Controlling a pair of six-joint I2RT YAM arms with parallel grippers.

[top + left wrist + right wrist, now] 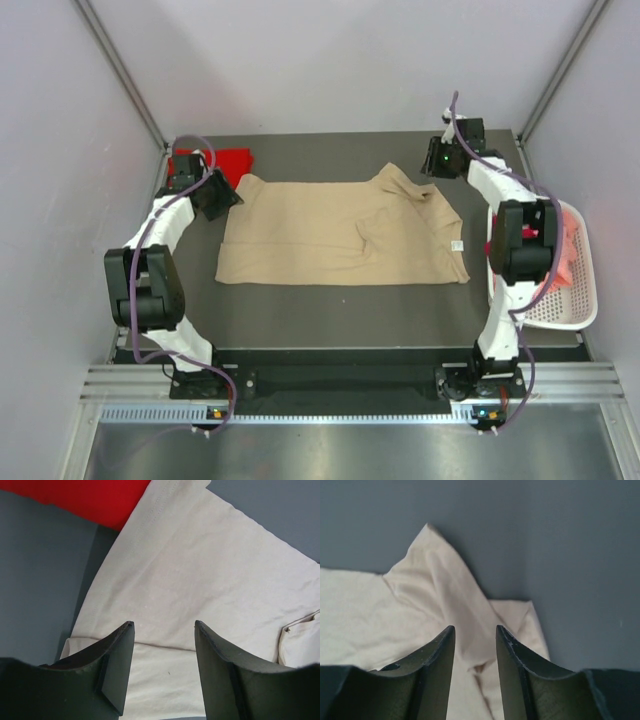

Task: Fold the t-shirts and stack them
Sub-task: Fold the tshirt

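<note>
Dark grey table point(330, 310) fills the floor of a pale-walled booth. The tan t-shirt point(330, 235) lies spread across its middle, its long axis running from my left side to my right. Its stitched hem is at the left end.

My left claw point(164, 625) hangs over the far-left corner of that shirt. Its jaws are wide apart with nothing between them, and the cloth is directly below. My right claw point(475, 628) sits just beyond the far-right end, where the fabric rises in a creased peak. Its jaws are parted by a narrower gap and, as far as I can see, pinch nothing.

So each far corner lies close to the arm nearer to it. I judge the coming grab to be a short drop at both ends, followed by a pull toward my bases, across the shirt's short axis.

A folded red t-shirt point(232, 160) sits at the far-left corner of the table and meets the tan hem. I cannot tell which lies on top, so a careless pinch on the left might catch both. The white basket point(575, 315), holding pink cloth point(570, 250), stands off the shirt's right end, clear of it.
</note>
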